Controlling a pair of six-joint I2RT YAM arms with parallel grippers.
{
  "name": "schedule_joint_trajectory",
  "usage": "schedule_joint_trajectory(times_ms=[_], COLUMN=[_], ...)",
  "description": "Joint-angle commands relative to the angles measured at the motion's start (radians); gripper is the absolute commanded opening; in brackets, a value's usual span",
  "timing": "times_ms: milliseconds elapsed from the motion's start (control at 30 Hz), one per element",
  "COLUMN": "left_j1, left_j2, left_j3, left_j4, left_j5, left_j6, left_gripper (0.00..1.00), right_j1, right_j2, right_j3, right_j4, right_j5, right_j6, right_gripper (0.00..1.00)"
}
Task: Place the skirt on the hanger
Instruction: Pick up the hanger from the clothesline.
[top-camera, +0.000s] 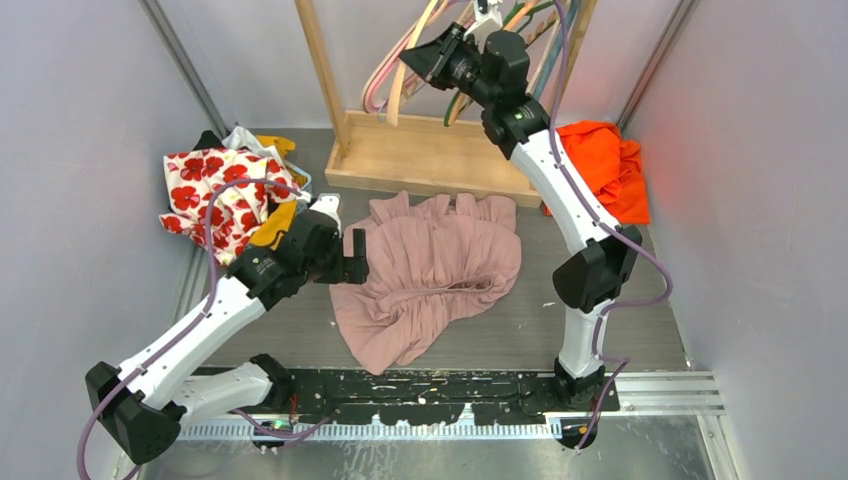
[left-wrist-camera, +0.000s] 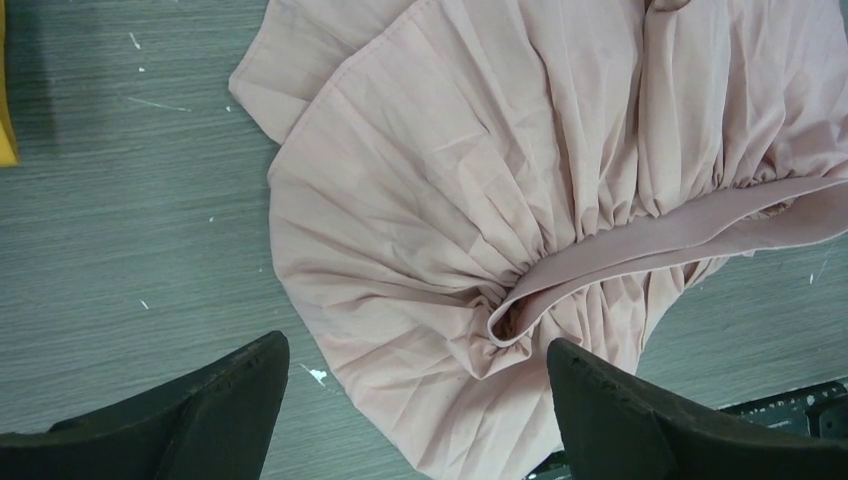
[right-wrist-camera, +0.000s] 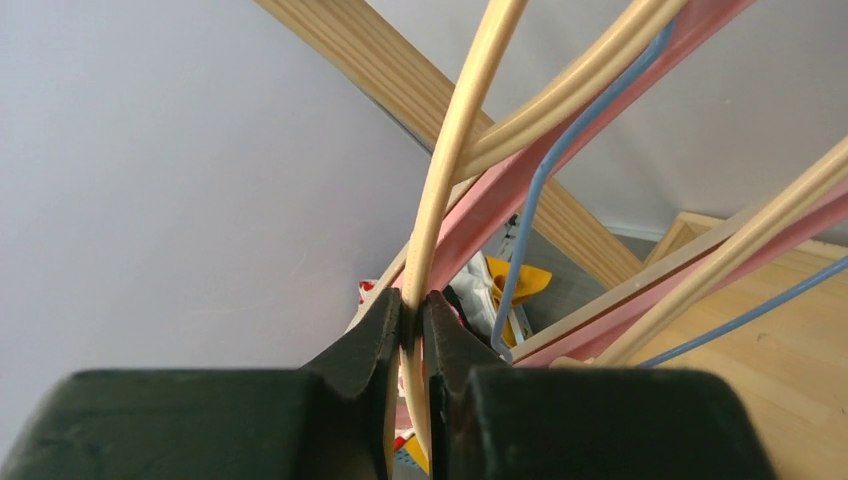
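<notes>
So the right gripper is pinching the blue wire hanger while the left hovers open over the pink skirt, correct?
No: the right wrist view shows the right gripper pinching the cream hanger, not the blue hanger; the left gripper hovers open over the pink skirt.

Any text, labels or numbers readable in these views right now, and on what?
No readable text in any view.
On the pink skirt: no tag or print shows.
On the cream hanger and pink hanger: no markings.
On the wooden rack base: none.
On the floral cloth: flowers only, no lettering.
</notes>
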Motion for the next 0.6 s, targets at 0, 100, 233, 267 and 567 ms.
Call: schedule_joint_trajectory(times_ms=[0, 100, 233, 267, 567], left_j1=[0.008, 0.01, 0.01, 0.01, 0.011], left_j2=[-0.026, -0.03, -0.045, -0.051, -0.084], left_j3=[-0.002, 0.004, 0.035, 0.047, 0.131], left_j4=[0.021, 0.015, -0.007, -0.02, -0.069], left_j5=[0.011, 0.012, 0.043, 0.055, 0.13], left_j6=[0.009, 0.009, 0.024, 0.029, 0.056], left_gripper=[1.0, 1.0, 1.0, 1.0, 0.99], right_j1=[0.004, 0.005, 0.004, 0.004, 0.003], right_j2=[-0.131, -0.196, -0.327, -0.364, -0.682], right_j3=[0.072, 0.028, -0.169, -0.221, -0.653], right_j4=[-0.051, -0.1, -0.158, -0.179, -0.522], right_j5=[-0.05, -0.087, -0.167, -0.192, -0.389], right_j6=[-0.069, -0.071, -0.075, -0.083, -0.229], right_gripper=[0.06, 0.04, 0.04, 0.03, 0.01])
